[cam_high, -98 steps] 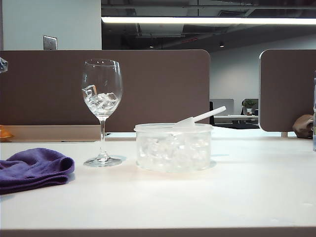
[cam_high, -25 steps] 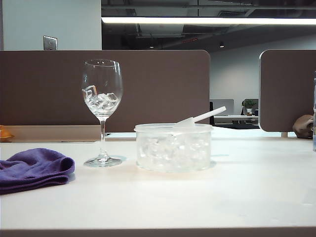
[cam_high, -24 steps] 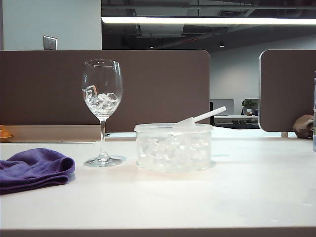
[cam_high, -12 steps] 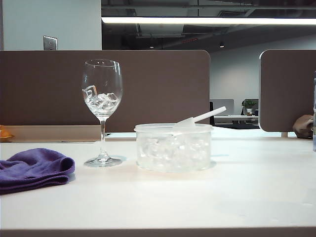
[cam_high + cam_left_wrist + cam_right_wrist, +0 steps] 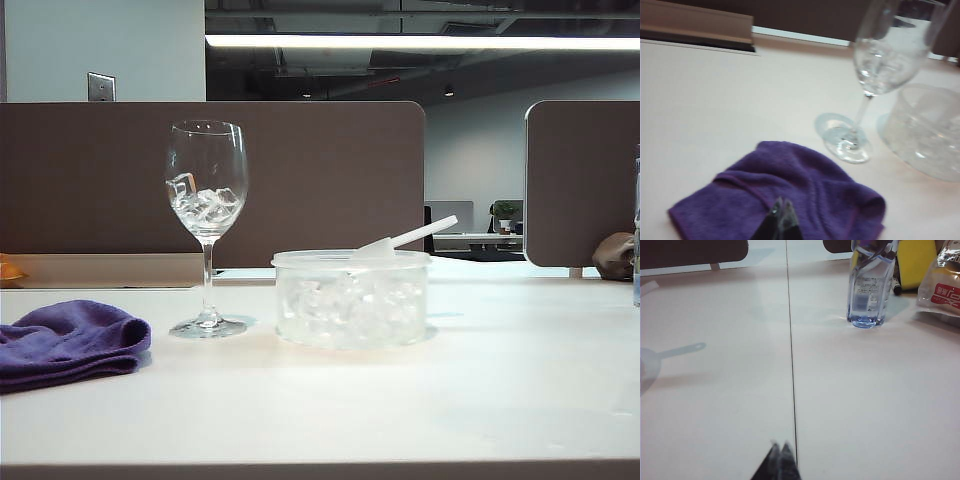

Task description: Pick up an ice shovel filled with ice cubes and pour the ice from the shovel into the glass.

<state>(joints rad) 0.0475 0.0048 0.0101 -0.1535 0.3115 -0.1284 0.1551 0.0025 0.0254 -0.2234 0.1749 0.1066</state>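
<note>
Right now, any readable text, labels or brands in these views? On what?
None can be read.
Water bottle label: print there, too blurred to read.
Snack bag, red patch with white lettering: too blurred to read.
Wine glass, ice tub, purple cloth: no markings visible.

My view across an office workbench.
Brown partition panels (image 5: 300, 180) back my white table (image 5: 400, 400); a ceiling light strip (image 5: 420, 41) glows overhead.
</note>
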